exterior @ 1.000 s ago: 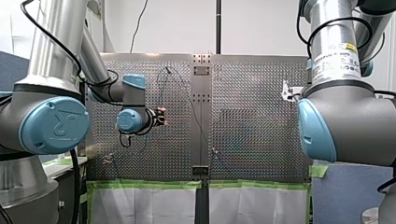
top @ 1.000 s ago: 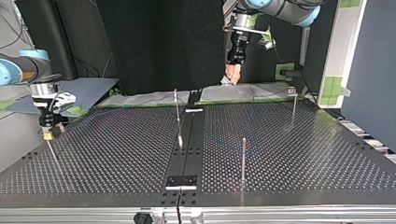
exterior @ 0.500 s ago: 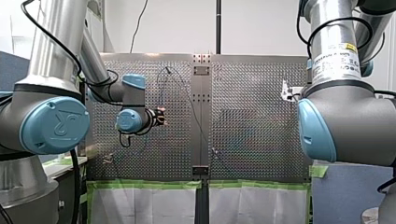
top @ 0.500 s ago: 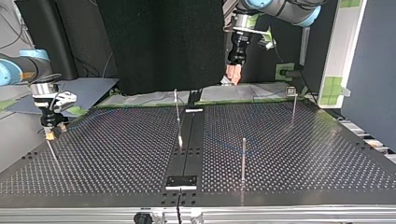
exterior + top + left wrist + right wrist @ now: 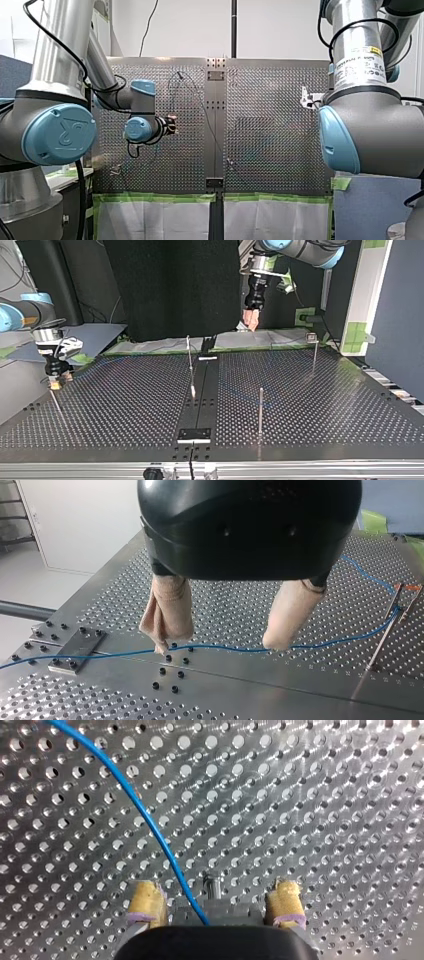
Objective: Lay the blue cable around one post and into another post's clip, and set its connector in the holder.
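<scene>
We see the thin blue cable lying slack across the perforated metal table, running up to a slim metal post tipped with an orange clip.

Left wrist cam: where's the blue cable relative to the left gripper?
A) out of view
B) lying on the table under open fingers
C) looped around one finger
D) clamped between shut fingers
B: the left gripper has its beige-padded fingers standing apart, and the blue cable runs along the perforated table beneath their tips, not gripped.
</scene>
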You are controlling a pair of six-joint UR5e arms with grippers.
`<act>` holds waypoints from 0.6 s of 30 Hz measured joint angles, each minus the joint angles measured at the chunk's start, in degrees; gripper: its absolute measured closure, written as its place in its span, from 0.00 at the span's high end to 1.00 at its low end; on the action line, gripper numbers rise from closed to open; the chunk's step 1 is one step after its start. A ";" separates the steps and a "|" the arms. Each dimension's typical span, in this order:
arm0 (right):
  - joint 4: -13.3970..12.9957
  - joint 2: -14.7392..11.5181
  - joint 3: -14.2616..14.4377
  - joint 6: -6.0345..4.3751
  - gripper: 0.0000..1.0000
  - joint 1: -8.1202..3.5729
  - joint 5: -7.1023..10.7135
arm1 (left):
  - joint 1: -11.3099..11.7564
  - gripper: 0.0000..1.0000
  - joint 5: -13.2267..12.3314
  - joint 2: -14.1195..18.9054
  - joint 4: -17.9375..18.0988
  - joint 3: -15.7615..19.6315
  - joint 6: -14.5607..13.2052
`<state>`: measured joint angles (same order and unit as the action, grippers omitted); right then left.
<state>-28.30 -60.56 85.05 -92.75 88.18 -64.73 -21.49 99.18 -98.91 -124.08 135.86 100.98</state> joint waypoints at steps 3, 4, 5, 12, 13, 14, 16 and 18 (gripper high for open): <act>0.04 -0.01 0.00 0.02 1.00 0.01 0.66 | 0.01 1.00 0.00 0.00 -0.01 0.00 0.00; 0.05 -0.01 0.00 0.02 1.00 0.01 0.85 | 0.02 1.00 0.00 0.00 -0.02 0.00 -0.01; 0.06 -0.01 0.00 0.03 1.00 0.03 1.04 | 0.04 1.00 0.00 0.00 -0.02 0.00 -0.01; 0.09 -0.03 0.00 0.07 1.00 0.18 2.25 | 0.17 1.00 0.00 0.00 -0.08 0.00 -0.03; 0.11 -0.03 0.01 0.07 1.00 0.21 2.32 | 0.17 1.00 0.00 0.00 -0.09 0.00 -0.04; 0.12 -0.02 0.00 0.09 1.00 0.24 2.42 | 0.18 1.00 0.00 0.00 -0.10 0.00 -0.05; 0.19 -0.02 0.00 0.16 1.00 0.35 2.81 | 0.18 1.00 0.00 0.00 -0.11 0.00 -0.07; 0.27 -0.03 0.00 0.22 1.00 0.47 3.20 | 0.21 1.00 0.00 0.00 -0.12 0.00 -0.08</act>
<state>-28.03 -60.59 85.05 -92.53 88.65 -61.54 -21.28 99.18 -98.90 -124.20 135.86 100.90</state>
